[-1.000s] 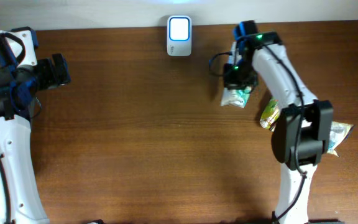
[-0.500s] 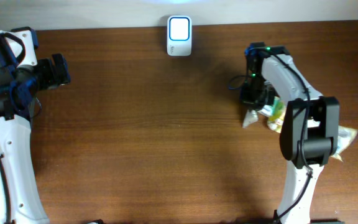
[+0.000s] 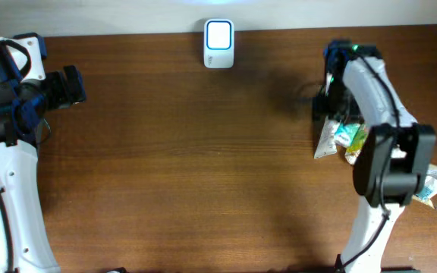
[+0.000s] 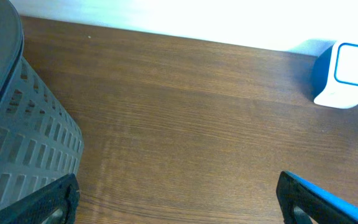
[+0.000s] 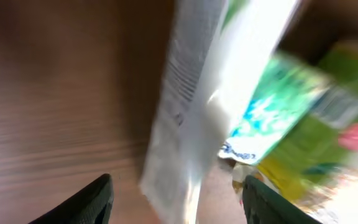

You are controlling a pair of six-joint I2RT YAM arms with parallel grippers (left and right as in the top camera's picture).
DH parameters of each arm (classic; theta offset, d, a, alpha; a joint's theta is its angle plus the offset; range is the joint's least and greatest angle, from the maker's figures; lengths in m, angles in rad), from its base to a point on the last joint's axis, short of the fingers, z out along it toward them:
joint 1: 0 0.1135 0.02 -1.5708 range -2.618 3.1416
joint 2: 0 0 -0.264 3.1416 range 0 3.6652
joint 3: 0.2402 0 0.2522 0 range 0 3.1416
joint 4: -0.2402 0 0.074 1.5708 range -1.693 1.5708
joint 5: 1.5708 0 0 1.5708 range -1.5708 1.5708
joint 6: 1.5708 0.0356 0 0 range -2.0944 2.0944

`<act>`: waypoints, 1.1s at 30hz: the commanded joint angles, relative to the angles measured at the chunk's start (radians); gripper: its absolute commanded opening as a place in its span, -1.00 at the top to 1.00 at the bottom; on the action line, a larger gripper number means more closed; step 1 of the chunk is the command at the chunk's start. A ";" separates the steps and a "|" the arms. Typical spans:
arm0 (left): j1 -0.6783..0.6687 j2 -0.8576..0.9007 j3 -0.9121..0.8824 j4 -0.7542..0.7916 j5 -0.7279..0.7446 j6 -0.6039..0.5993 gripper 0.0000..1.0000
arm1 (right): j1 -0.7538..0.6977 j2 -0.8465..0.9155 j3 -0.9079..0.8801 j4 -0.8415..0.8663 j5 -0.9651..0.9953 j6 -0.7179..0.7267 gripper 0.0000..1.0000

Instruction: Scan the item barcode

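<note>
The right jaws stand spread, with a white-and-green packet (image 5: pixel 191 124) between them; the blur hides whether they touch it. A yellow-green packet (image 5: pixel 328 118) lies just beside them. The scanner (image 3: pixel 218 44) stands well apart on the tabletop (image 3: pixel 203 167). The left jaws are spread wide, with a grey basket (image 4: pixel 17 124) beside them.

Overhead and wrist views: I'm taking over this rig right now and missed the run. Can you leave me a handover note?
Left gripper: open, empty, at the left beside the grey basket.
Right gripper: jaws apart either side of the white-and-green packet, not clamping it; the view is blurred.
That packet is at the right, next to other snack packets; the scanner stands far centre.
Done: cannot tell whether it was scanned.
Left: probably confirm a scan, then take the next packet.
</note>
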 commanded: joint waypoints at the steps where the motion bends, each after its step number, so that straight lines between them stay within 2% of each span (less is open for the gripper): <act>1: 0.004 -0.005 0.004 0.002 0.000 0.002 -0.98 | 0.032 -0.237 0.165 -0.047 -0.063 -0.027 -0.39; 2: 0.004 -0.005 0.004 0.002 0.000 0.002 -0.99 | 0.041 -0.303 0.207 -0.068 -0.067 -0.026 -0.42; 4: 0.004 -0.005 0.004 0.002 0.000 0.002 -0.98 | 0.052 -0.429 0.272 -0.108 -0.066 -0.026 -0.85; 5: 0.004 -0.005 0.004 0.002 0.000 0.002 -0.98 | 0.052 -0.504 0.292 -0.136 -0.066 -0.026 -0.97; 9: 0.004 -0.005 0.004 0.002 0.000 0.002 -0.98 | 0.052 -0.736 0.296 -0.156 -0.066 -0.026 -0.97; 13: 0.004 -0.005 0.004 0.002 0.000 0.002 -0.98 | 0.052 -0.885 0.296 -0.156 -0.066 -0.026 -0.97; 19: 0.004 -0.005 0.004 0.002 0.000 0.002 -0.98 | 0.052 -1.007 0.296 -0.156 -0.066 -0.026 -0.97; 27: 0.004 -0.005 0.004 0.002 0.000 0.002 -0.98 | 0.051 -1.063 0.251 -0.143 -0.066 -0.026 -0.97; 29: 0.004 -0.005 0.004 0.002 0.000 0.002 -0.98 | 0.051 -1.105 0.168 -0.052 -0.066 -0.026 -0.97; 33: 0.004 -0.005 0.004 0.002 0.000 0.002 -0.98 | 0.051 -1.276 -0.188 0.371 -0.059 -0.026 -0.98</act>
